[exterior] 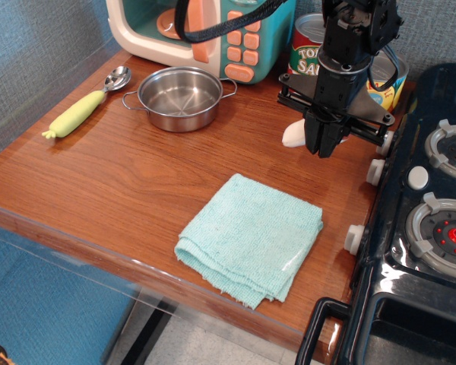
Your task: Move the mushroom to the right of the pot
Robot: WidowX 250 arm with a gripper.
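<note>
The steel pot (181,97) stands at the back left of the wooden table, empty. My gripper (321,144) hangs to the right of the pot, in front of the cans, pointing down with its fingers closed. The mushroom (295,134) is held in it: only the cream-white stem shows, sticking out to the left of the fingers, and the cap is hidden behind them. The mushroom is low over the table, about a pot's width to the right of the pot; I cannot tell whether it touches the wood.
A toy microwave (213,30) stands at the back. A tomato can (308,53) and a partly hidden pineapple can (385,82) are behind the gripper. A green-handled spoon (83,110) lies at the left, a folded teal cloth (251,236) at the front, and a black stove (433,213) at the right.
</note>
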